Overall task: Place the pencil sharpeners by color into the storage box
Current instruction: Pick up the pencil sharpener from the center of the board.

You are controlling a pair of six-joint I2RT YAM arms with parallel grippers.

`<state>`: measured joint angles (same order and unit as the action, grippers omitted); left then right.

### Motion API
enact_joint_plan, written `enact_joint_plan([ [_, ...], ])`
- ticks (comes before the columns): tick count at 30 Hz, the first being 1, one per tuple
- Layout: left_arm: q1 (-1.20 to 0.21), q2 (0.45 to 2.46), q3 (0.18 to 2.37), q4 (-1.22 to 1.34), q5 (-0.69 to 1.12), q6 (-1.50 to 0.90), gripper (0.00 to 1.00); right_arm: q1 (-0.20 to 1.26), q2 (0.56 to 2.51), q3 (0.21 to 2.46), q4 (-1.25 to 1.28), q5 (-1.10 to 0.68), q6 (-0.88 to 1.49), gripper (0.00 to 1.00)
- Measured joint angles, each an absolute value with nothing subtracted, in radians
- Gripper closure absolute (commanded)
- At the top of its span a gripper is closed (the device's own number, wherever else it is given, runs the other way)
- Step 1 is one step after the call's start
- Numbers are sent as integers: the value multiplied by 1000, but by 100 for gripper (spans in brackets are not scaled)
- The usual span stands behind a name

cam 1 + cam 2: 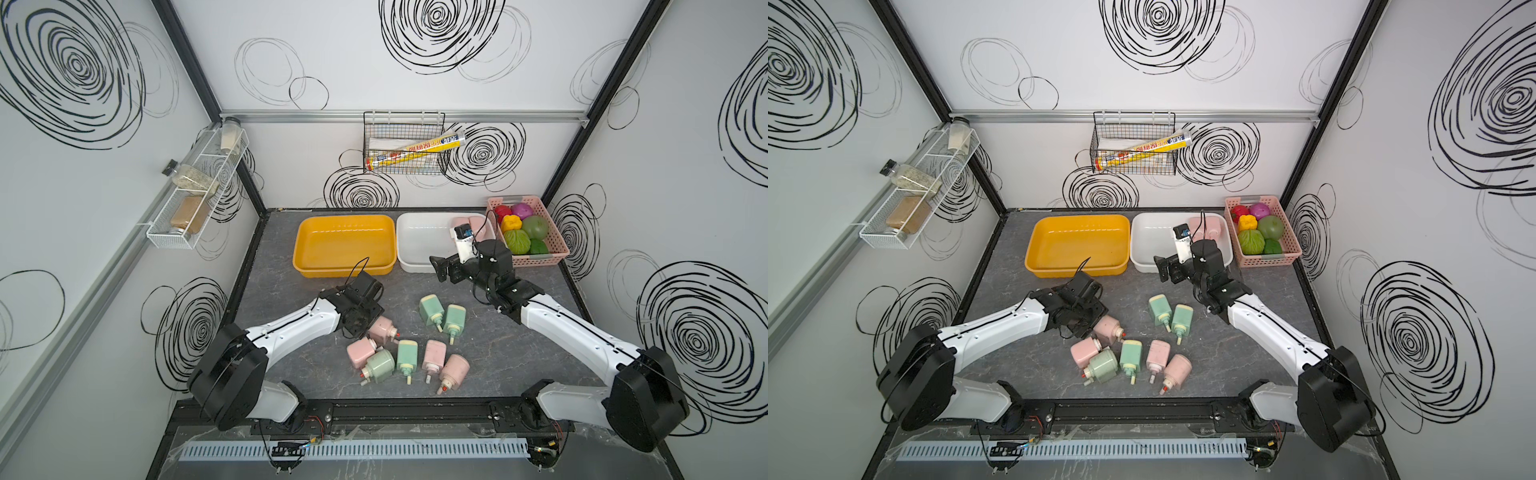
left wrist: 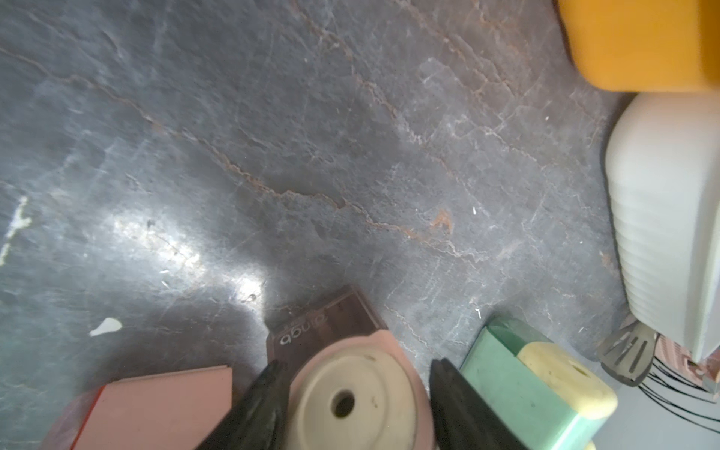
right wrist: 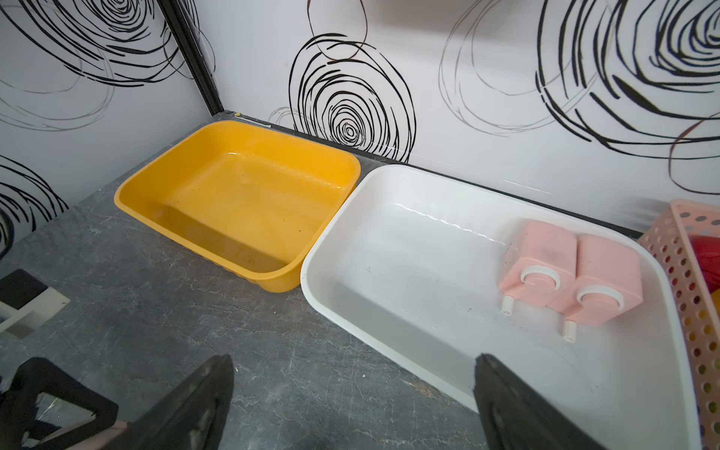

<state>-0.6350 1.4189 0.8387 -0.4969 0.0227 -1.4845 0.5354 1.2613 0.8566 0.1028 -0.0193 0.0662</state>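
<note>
I am pinching a pastel pink blocky plastic pencil sharpener (image 1: 386,329) by its cream neck in the left gripper (image 2: 358,366), down at the pile. Two more pink sharpeners (image 3: 539,259) are lying in the white plastic tub (image 3: 409,280). Three loose pink sharpeners (image 1: 433,356) and four mint green sharpeners (image 1: 431,309) are waiting on the grey stone-look table (image 1: 519,353), and the yellow plastic tub (image 3: 241,202) is sitting empty. The right gripper (image 3: 354,364) is hanging spread and holding nothing, by the white tub's near edge.

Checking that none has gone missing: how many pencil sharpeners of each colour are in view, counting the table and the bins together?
Pastel pink plastic pencil sharpeners: 6 (4 on the dark grey table, 2 in the white plastic bin)
Mint green plastic pencil sharpeners: 4 (all on the table)
Total: 10
</note>
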Motion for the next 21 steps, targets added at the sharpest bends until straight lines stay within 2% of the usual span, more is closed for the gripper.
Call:
enact_joint_plan([
  [1, -635, 1422, 842, -496, 24, -1485, 40, 536, 1262, 857, 101, -19, 63, 0],
  [4, -641, 1439, 846, -493, 35, -1480, 18, 541, 1262, 857, 96, -19, 57, 0],
  [6, -642, 1452, 849, -493, 47, -1468, 11, 543, 1262, 857, 96, -20, 55, 0],
  [14, -661, 1461, 881, -508, 56, -1448, 2, 569, 1268, 854, 82, -104, 1, 0],
  [21, -662, 1466, 895, -497, 64, -1418, 1, 644, 1298, 849, 51, -146, -61, 0],
])
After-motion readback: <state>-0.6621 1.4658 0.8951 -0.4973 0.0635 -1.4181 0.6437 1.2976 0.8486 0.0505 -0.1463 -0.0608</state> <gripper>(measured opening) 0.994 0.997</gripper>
